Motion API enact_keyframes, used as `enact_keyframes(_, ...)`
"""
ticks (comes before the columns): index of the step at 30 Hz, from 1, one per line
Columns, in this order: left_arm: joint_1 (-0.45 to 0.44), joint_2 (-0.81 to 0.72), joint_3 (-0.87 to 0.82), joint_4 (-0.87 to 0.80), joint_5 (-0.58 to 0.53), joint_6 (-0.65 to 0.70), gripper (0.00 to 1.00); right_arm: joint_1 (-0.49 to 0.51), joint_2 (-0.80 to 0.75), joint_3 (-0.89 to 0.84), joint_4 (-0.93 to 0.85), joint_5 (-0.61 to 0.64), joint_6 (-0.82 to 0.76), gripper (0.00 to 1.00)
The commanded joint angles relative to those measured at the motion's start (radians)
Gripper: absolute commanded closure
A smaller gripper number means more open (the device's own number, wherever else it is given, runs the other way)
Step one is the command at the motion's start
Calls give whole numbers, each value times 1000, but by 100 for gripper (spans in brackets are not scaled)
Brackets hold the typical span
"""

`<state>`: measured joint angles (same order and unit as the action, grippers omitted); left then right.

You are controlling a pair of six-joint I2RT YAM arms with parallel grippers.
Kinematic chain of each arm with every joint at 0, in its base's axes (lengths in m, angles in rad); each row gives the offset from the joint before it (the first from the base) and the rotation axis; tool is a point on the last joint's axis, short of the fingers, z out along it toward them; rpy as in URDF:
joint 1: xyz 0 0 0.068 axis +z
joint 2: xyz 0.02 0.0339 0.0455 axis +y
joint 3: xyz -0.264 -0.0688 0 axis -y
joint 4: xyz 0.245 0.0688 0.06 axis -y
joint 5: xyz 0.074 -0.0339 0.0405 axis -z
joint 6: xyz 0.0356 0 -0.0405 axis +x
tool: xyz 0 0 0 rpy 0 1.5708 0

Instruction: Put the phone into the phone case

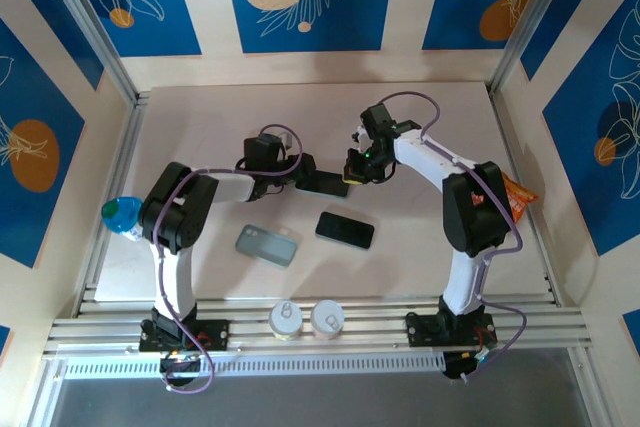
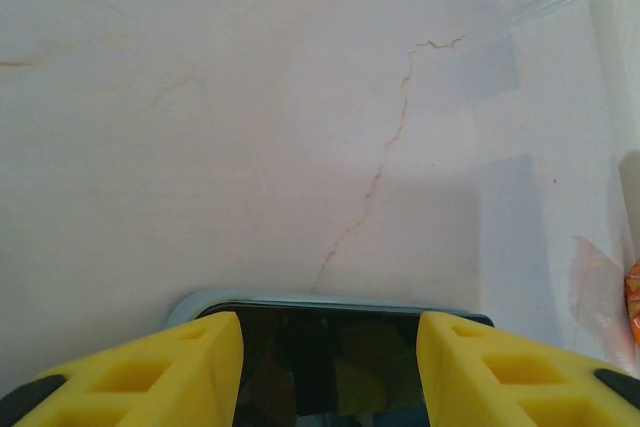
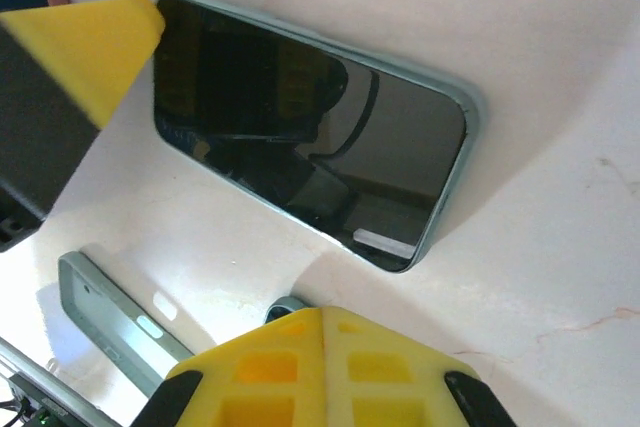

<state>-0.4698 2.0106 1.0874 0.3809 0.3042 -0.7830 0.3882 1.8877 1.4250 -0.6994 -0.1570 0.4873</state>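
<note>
A black-screened phone (image 3: pixel 300 117) sits inside a pale blue phone case, whose rim (image 3: pixel 470 117) shows around its edge. My left gripper (image 1: pixel 307 168) is part open over the phone. In the left wrist view the phone (image 2: pixel 330 367) lies between the two yellow fingers (image 2: pixel 170 367), with the case rim (image 2: pixel 300 299) past the screen. My right gripper (image 1: pixel 357 169) is shut and holds nothing. Its joined yellow tips (image 3: pixel 322 319) hover just off the phone's near long side, apart from it.
A second black phone (image 1: pixel 345 230) and a separate grey-blue case (image 1: pixel 267 244) lie on the table nearer the arm bases. Two white round lids (image 1: pixel 286 318) rest on the front rail. A blue-capped bottle (image 1: pixel 122 214) lies at the left and an orange bag (image 1: pixel 520 197) at the right.
</note>
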Motion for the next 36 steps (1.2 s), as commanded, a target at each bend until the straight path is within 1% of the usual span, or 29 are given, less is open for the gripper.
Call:
enact_keyframes(1,-9,-5,-4,-114,-19,9,49,3,29,-3,-25,-5,-19,100)
enact_keyframes(17,-9,-1,4,-132,-19,21,49,26,131,-38,7,41,-28,100)
enact_keyframes(24,-9,-2,-4,-129,-17,20,49,90,199,-32,-19,146,-49,100)
enact_keyframes(36,-10,-13,-49,-117,-16,18,49,161,261,-75,-8,145,-25,100)
